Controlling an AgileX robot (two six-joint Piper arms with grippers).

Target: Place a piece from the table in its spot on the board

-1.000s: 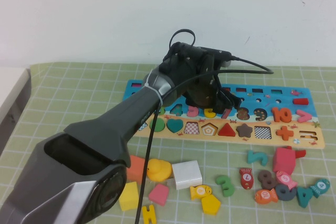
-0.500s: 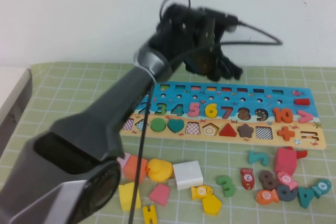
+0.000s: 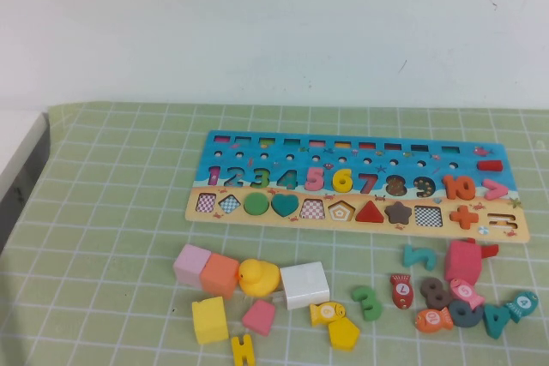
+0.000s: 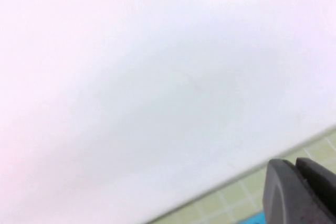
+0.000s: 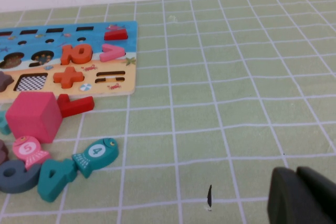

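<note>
The bright yellow wooden numeral 6 (image 3: 343, 180) lies in its recess in the blue upper part of the long wooden puzzle board (image 3: 506, 229), between the pink 5 and the red 7, and it looks level with them, so the placing seems done. The left gripper (image 4: 302, 192) is out of the high view, lifted clear with its fingers clenched on nothing, facing the pale wall. The right gripper (image 5: 304, 195) is out of the high view, off to the right, well away from the teal fish piece (image 5: 97, 154); its fingers look pressed together and empty. The main risk is that the 6 is only half seated, so a knock to the board could pop it out.
</note>
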